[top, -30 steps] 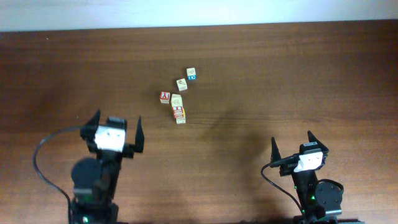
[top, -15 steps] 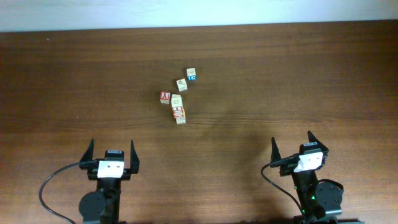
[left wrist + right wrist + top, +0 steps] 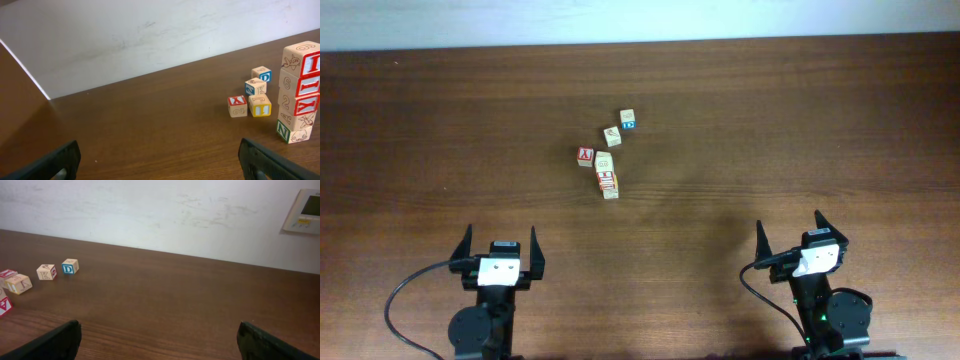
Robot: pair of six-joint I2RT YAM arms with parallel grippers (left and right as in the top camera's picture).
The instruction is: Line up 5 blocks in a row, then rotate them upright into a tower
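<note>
A leaning stack of several light-wood blocks (image 3: 299,95) stands at the right of the left wrist view, with red marks on its side and a green letter on the lowest cube. From overhead the stack (image 3: 608,184) sits mid-table. Behind it lies a yellow-marked block (image 3: 260,105) (image 3: 604,160). My left gripper (image 3: 500,234) (image 3: 160,161) is open near the front edge, well short of the blocks. My right gripper (image 3: 788,222) (image 3: 160,339) is open at the front right. Its view catches the stack's red-lettered edge (image 3: 4,306) at the far left.
A red "X" cube (image 3: 585,156) (image 3: 237,106) lies left of the yellow one. Two blue-marked cubes (image 3: 612,135) (image 3: 628,119) lie farther back, and the rear one shows a blue "D" (image 3: 70,266). A white wall (image 3: 150,35) runs behind the table's far edge.
The left arm has pulled back from a raised, forward pose to rest at the front edge, jaws still wide. The right arm and the blocks have not moved.
</note>
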